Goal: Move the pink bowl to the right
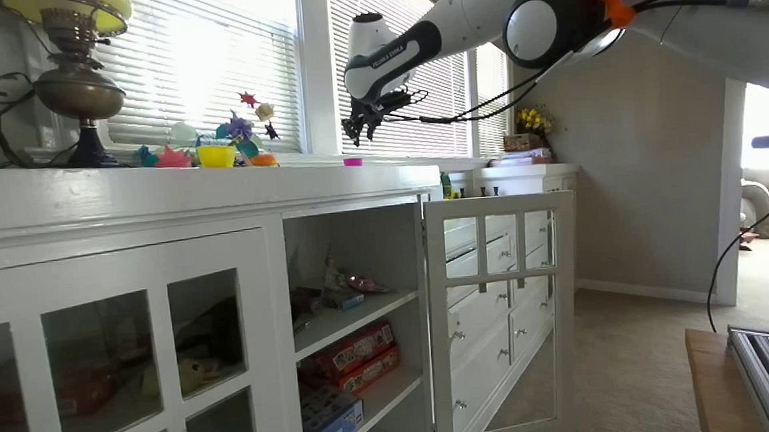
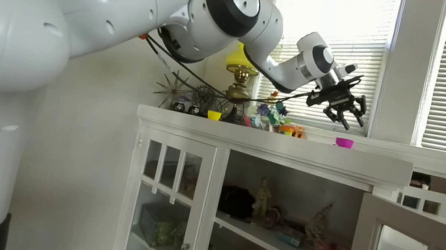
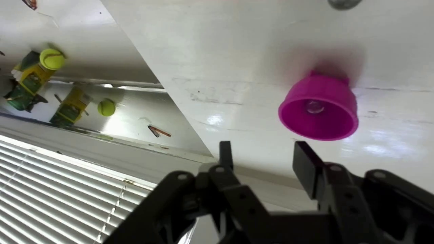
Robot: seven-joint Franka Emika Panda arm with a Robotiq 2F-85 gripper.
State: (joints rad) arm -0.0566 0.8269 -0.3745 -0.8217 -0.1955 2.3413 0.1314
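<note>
Poised above the pink bowl (image 3: 320, 117) with parted, empty gripper (image 3: 264, 156) — apparently yet to grasp, carry rightward and release.

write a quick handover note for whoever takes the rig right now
Gripper: open, holding nothing, above and clear of the pink bowl.
Bowl: upright on the cabinet top.
Done: bowl not gripped; these pictures alone can't show whether its spot is already the goal.
Left: if the move is pending, probably line up, lower, grip the bowl, shift it right and release.
</note>
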